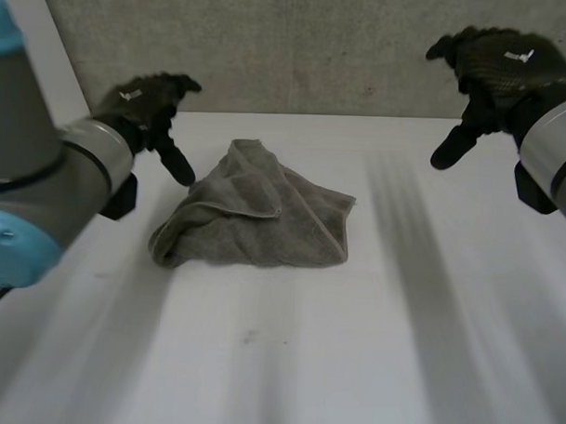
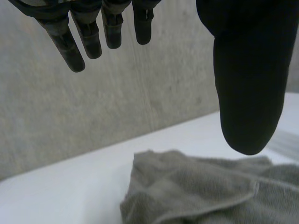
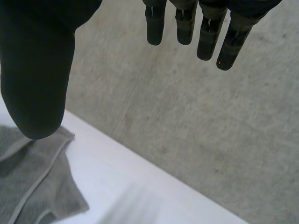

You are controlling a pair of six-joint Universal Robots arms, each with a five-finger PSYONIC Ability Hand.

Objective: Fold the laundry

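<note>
White table runs across the frame, with a grey concrete wall behind it along the top. A grey towel lies on the table left of the centre in a loose, crumpled heap, one hemmed flap turned over its top. The left hand hangs at the upper left, fingers straight and spread away from the thumb, holding nothing; one fingertip points down just beside the towel's upper-left edge. The right hand hangs at the upper right, well apart from the towel, fingers likewise straight and parted from the thumb, with nothing between them
</note>
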